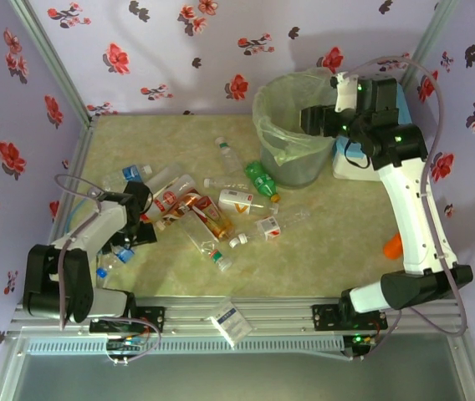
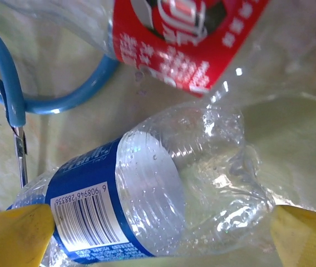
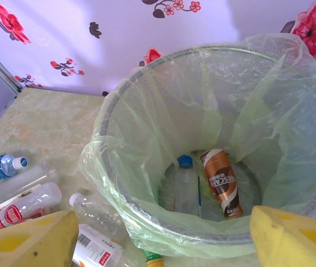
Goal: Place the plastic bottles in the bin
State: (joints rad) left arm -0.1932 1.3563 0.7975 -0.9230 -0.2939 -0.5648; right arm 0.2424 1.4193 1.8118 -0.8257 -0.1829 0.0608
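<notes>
Several plastic bottles lie in a heap left of centre on the table, among them a red-labelled one (image 1: 175, 199), a white-labelled one (image 1: 237, 199) and a green one (image 1: 263, 180) beside the bin (image 1: 292, 125). My left gripper (image 1: 143, 220) is down in the heap, open. A clear, crushed bottle with a blue label (image 2: 147, 194) lies between its yellow fingertips (image 2: 13, 233), under a red-labelled bottle (image 2: 186, 39). My right gripper (image 1: 311, 119) hangs open and empty over the bin's mouth (image 3: 202, 111). Inside the bin lie a blue-capped clear bottle (image 3: 186, 186) and a brown can (image 3: 220, 181).
A blue-lidded white box (image 1: 350, 159) stands right of the bin, behind my right arm. An orange object (image 1: 393, 245) lies near the right wall. A white packet (image 1: 232, 322) rests on the front rail. A blue loop (image 2: 63, 103) lies by the left gripper. Flowered walls enclose the table.
</notes>
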